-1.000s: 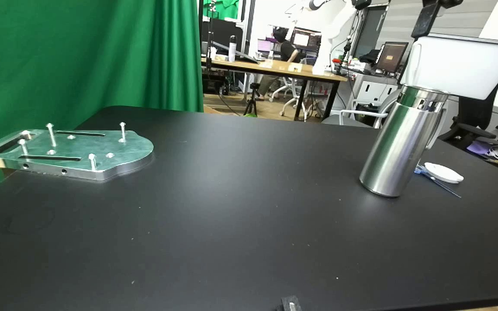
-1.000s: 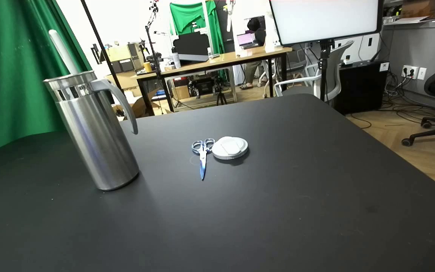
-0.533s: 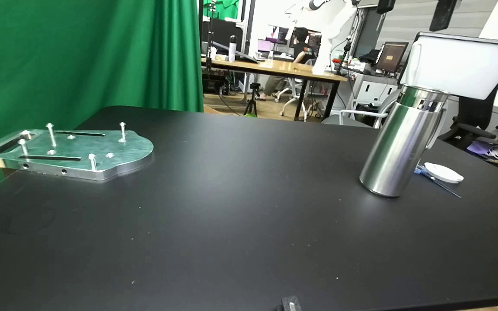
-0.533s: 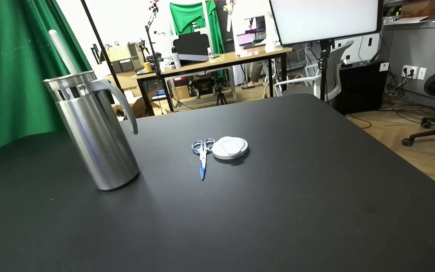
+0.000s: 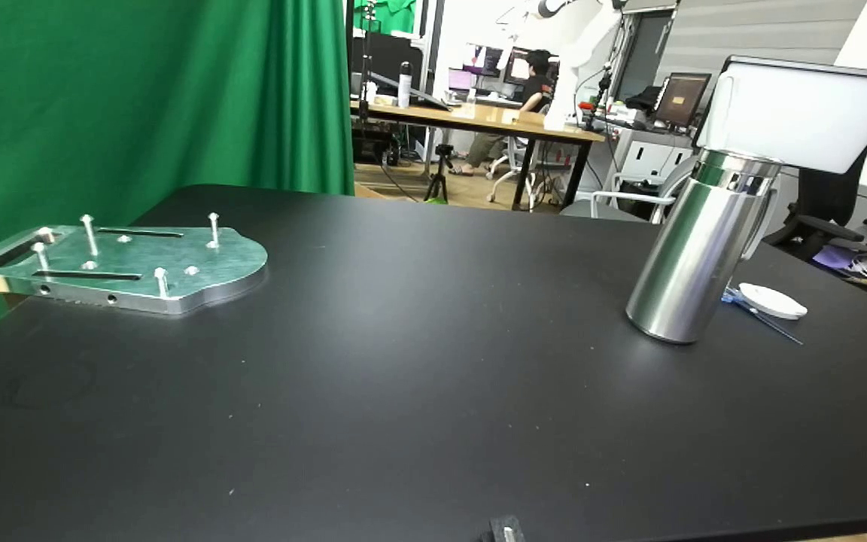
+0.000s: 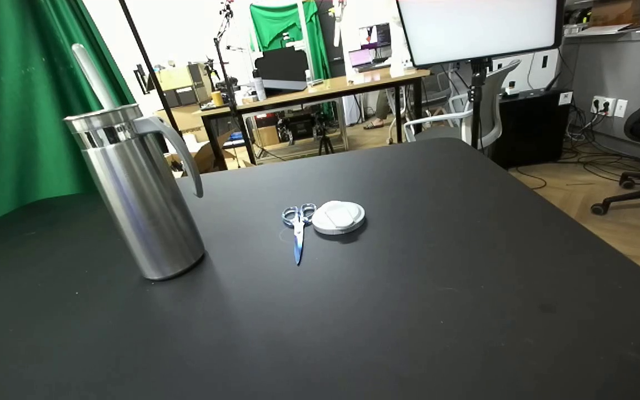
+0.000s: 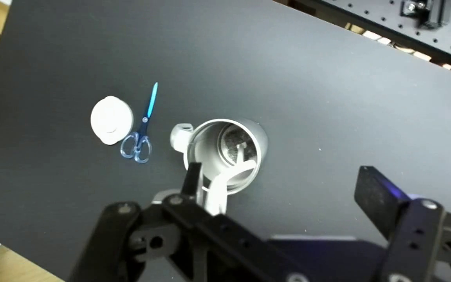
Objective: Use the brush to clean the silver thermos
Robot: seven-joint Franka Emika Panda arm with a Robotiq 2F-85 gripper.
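Note:
The silver thermos (image 6: 145,205) stands open on the black table; it also shows in an exterior view (image 5: 693,256) and, from above, in the wrist view (image 7: 262,137). The white brush handle (image 6: 92,75) sticks up out of its mouth, leaning to the rim. The brush handle also shows in the wrist view (image 7: 217,192); the brush head is hidden or unclear inside. My gripper (image 7: 282,182) is open and empty above the thermos, its left finger overlapping the thermos rim in view, close beside the handle. The gripper is out of sight in both exterior views.
A white lid (image 6: 339,217) and blue scissors (image 6: 298,230) lie beside the thermos on its handle side; they show in the wrist view too. A greenish metal plate with pegs (image 5: 140,260) lies at the far side of the table. A monitor (image 6: 481,30) stands behind.
In an exterior view the black fingertips, close above the brush handle a second ago, have risen out of the picture. The thermos and brush look the same.

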